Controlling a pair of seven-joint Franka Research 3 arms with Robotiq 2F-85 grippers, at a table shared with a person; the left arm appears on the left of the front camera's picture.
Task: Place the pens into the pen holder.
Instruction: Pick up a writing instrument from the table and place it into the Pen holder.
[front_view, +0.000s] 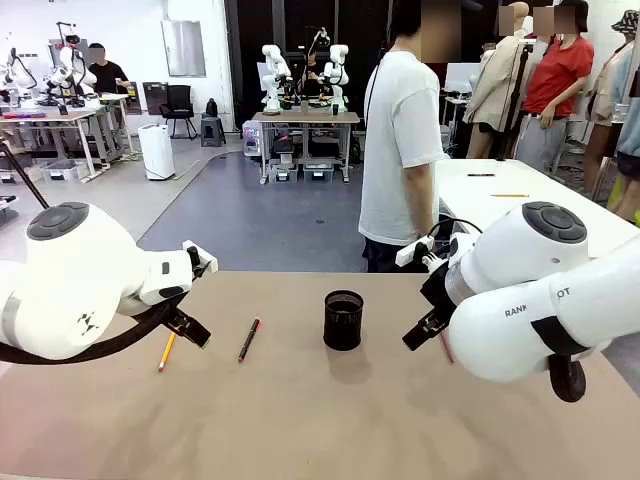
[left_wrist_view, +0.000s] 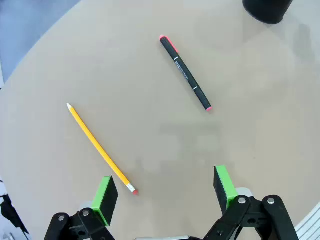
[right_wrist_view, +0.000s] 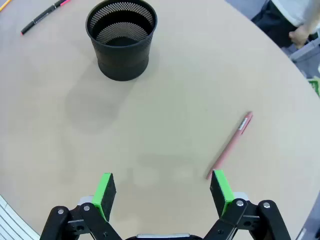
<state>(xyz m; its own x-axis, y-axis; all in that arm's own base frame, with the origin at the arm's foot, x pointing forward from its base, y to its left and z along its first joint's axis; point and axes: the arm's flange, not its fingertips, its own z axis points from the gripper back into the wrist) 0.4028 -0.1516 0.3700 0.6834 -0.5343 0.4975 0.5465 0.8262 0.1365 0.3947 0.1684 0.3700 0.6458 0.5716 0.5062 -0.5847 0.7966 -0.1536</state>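
Note:
The black mesh pen holder (front_view: 343, 320) (right_wrist_view: 121, 37) stands upright and empty mid-table; its edge shows at the top of the left wrist view (left_wrist_view: 267, 9). A black pen with a red cap (front_view: 249, 340) (left_wrist_view: 185, 73) (right_wrist_view: 44, 16) lies to its left. Further left lies the yellow-orange pencil (front_view: 167, 351) (left_wrist_view: 100, 148), its eraser end just inside one green pad of my left gripper (left_wrist_view: 165, 192) (front_view: 195, 333), which hangs open above the table. The dull red-pink pen (right_wrist_view: 230, 145) lies right of the holder, its near end close to a pad of my open right gripper (right_wrist_view: 162, 192) (front_view: 418, 334).
The tan table (front_view: 320, 420) has bare surface in front of the holder. A person in a white T-shirt (front_view: 400, 140) stands just past the far edge, one hand (right_wrist_view: 300, 35) hanging near the rim. A white table (front_view: 520, 195) stands behind on the right.

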